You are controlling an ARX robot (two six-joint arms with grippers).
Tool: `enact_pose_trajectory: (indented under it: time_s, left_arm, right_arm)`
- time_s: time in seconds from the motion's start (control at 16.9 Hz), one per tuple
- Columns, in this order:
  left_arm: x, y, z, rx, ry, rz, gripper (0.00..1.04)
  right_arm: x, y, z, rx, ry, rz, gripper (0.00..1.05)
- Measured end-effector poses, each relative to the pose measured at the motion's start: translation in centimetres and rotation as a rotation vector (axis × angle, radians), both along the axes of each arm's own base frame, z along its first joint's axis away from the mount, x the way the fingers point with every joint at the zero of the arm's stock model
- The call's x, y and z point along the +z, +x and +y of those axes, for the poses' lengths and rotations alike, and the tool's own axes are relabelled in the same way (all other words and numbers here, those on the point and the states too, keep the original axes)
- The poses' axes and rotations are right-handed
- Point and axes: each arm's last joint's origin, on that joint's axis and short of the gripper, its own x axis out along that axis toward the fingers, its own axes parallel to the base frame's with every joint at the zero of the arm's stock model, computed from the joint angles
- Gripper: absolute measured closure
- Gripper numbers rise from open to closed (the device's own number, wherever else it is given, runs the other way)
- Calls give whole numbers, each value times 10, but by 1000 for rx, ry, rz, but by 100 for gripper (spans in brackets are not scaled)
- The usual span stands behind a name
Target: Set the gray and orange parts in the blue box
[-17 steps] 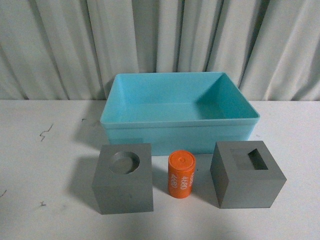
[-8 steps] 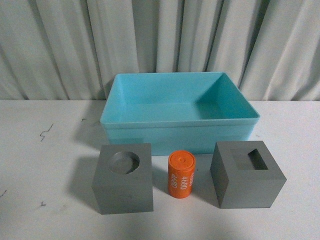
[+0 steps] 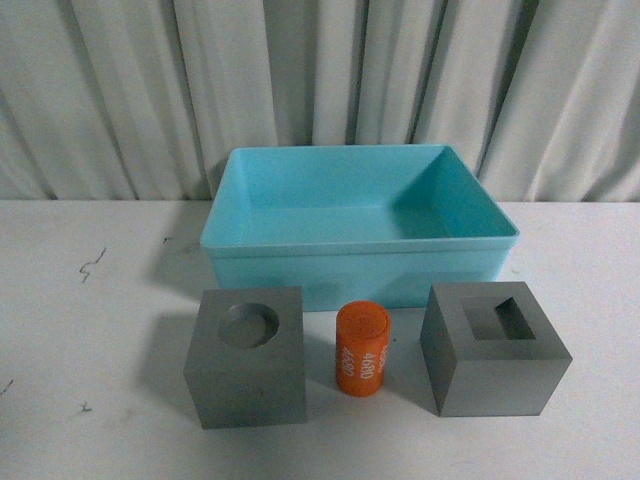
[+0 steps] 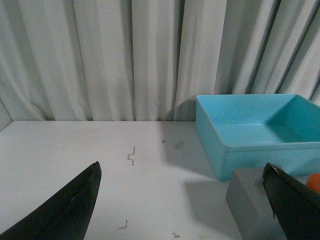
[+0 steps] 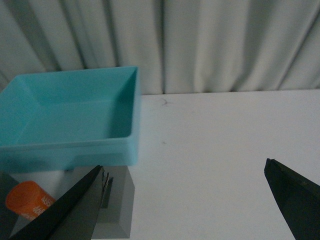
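Note:
Three parts stand in a row on the white table in front of the blue box: a gray cube with a round recess, an orange cylinder printed 4680, and a gray cube with a rectangular recess. The box holds nothing that I can see. Neither arm shows in the front view. My left gripper is open, with the round-recess cube beside one finger and the blue box beyond. My right gripper is open over bare table; the rectangular-recess cube, the orange cylinder and the box lie to one side.
A pale pleated curtain hangs close behind the box. The white table carries small dark scuff marks on its left part.
Nothing has visibly moved.

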Motion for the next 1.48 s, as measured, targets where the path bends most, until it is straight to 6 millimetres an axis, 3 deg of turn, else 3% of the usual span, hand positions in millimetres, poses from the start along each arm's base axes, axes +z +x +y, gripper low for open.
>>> enact_pose_trajectory:
  time_s: [0.06, 0.12, 0.35, 0.59, 0.95, 1.12, 1.24, 1.36, 1.48]
  left_arm:
    - [0, 0, 0, 0, 0, 0, 7]
    - [0, 0, 0, 0, 0, 0, 7]
    - [0, 0, 0, 0, 0, 0, 7]
    - [0, 0, 0, 0, 0, 0, 7]
    - [0, 0, 0, 0, 0, 0, 7]
    - [0, 0, 0, 0, 0, 0, 7]
    - [0, 0, 0, 0, 0, 0, 7]
    - [0, 0, 0, 0, 0, 0, 7]
    - [0, 0, 0, 0, 0, 0, 7]
  right_arm:
    - [-5, 23, 5, 63, -32, 26, 6]
    - [-25, 45, 11, 106, -61, 101, 6]
    - [-91, 89, 34, 152, -83, 298, 6]
    - [-128, 102, 54, 185, -70, 391, 6]
    - [-139, 119, 69, 132, -23, 406, 7]
    - [-140, 119, 75, 125, -4, 414, 36]
    - [-137, 116, 73, 102, 16, 415, 82]
    - [-124, 102, 59, 57, 19, 442, 86]
    - [-97, 96, 49, 47, 40, 387, 86]
